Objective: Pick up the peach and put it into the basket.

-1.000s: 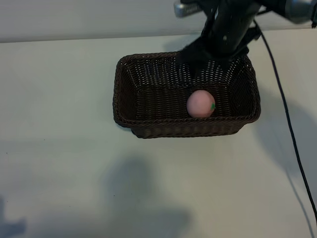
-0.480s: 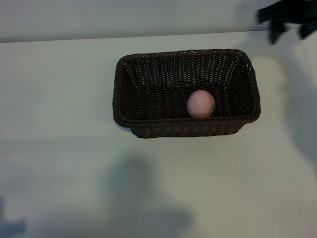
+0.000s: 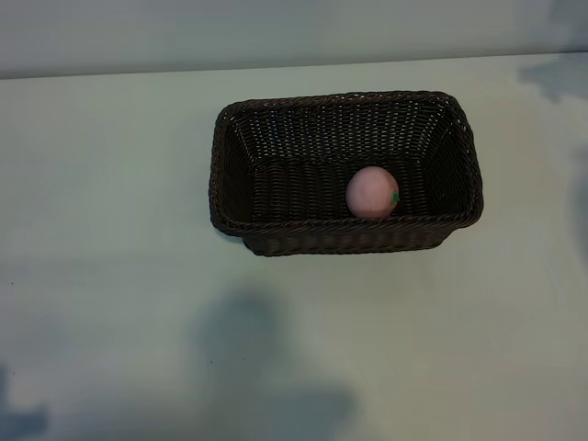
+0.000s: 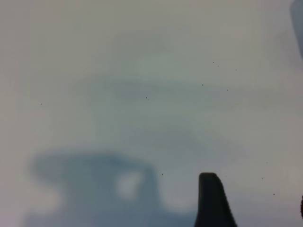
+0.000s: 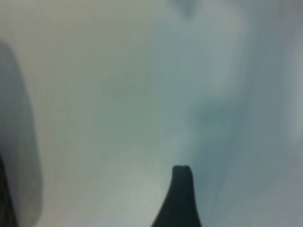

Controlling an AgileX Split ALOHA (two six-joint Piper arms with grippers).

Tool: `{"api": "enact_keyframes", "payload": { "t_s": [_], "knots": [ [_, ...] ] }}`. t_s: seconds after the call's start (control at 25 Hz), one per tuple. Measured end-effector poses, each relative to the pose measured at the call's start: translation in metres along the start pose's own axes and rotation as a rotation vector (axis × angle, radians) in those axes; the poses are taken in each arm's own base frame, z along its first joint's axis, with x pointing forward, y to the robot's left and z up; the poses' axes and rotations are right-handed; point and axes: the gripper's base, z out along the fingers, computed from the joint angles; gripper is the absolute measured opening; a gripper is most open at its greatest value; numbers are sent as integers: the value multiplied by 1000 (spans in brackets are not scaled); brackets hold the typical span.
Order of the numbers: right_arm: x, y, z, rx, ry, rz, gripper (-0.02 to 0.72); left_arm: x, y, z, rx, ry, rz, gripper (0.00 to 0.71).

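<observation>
Exterior view: the small round matte pink peach (image 3: 372,192) with its tiny green leaf mark lies inside the large rectangular dark brown woven wicker basket (image 3: 241,156), against the near wall toward the right end. The basket sits on the pale table (image 3: 110,276). Neither arm appears here. In the wrist views each gripper shows dark fingertips, left (image 4: 214,201) and right (image 5: 179,198), spread apart, holding nothing, over bare tabletop.

The basket (image 3: 344,170) stands on the table (image 3: 110,184), toward its far edge. The peach (image 3: 372,192) lies inside the basket, right of the basket's middle and close against its near wall, well apart from its left wall.
</observation>
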Motion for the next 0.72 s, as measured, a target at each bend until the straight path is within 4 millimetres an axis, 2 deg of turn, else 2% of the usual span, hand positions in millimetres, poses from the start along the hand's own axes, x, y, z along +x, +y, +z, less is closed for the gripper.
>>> {"api": "enact_keyframes", "payload": {
  "t_s": [0.12,0.24,0.48,0.72],
  "knots": [
    [0,-3,-8,-10,-18,11,595,0,0,0,0,0,0,450],
    [3,-1,-32,-13,-69,6,595,0,0,0,0,0,0,450],
    [28,8,-110,-6,-223,-21,595,0,0,0,0,0,0,450],
    [76,19,-196,-1,-415,-41,595,0,0,0,0,0,0,450]
  ]
}}
